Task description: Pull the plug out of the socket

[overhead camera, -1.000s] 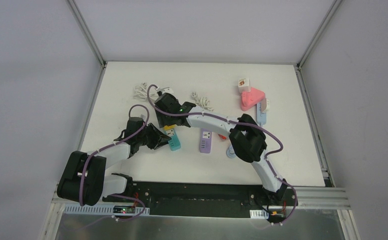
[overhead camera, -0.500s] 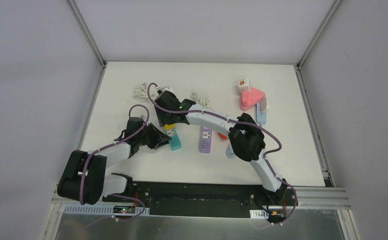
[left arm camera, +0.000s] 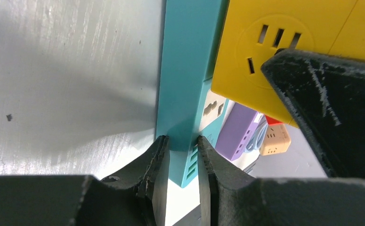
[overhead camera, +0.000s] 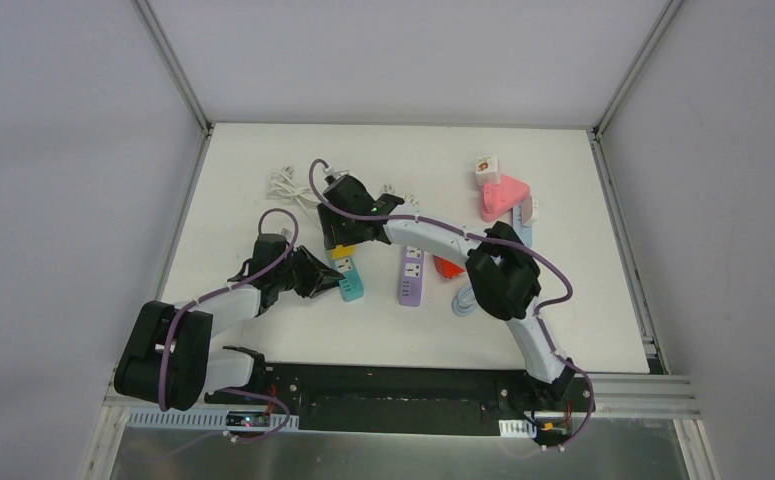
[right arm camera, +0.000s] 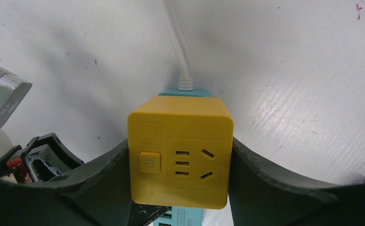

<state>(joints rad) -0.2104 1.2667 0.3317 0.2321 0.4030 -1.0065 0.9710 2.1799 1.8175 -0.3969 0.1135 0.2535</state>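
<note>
- White tabletop (overhead camera: 583, 330) between pale walls, seen from above; both arm bases sit at its near edge.
- Nearest to the bases, the left gripper (left arm camera: 182, 146) reaches in from the left, low over the table. Its jaws are narrow and pinch the near end of a teal power strip (left arm camera: 185, 84), both fingertips at its left long side.
- That strip lies flat on the table, left of centre, and a white cord (right arm camera: 178, 47) leaves its far end.
- On top of the strip sits the yellow cube plug (right arm camera: 180, 150), its socket face and square button turned toward the right wrist camera.
- The right gripper (right arm camera: 180, 160) comes down on the cube from the far side. Its jaws stand half wide, and the fingers (right arm camera: 109, 174) lie against the cube's two opposite sides, clasping it.
- Right of the teal strip lies a purple power strip (overhead camera: 410, 275), with an orange-red cube (overhead camera: 448, 267) and a pale blue coil (overhead camera: 463, 300) just beyond it, partly under the right arm.
- Farther back, a loose white cable (overhead camera: 283, 183) lies at the left.
- A pink block (overhead camera: 503, 197) and a small white cube (overhead camera: 487, 168) sit at the far right.
</note>
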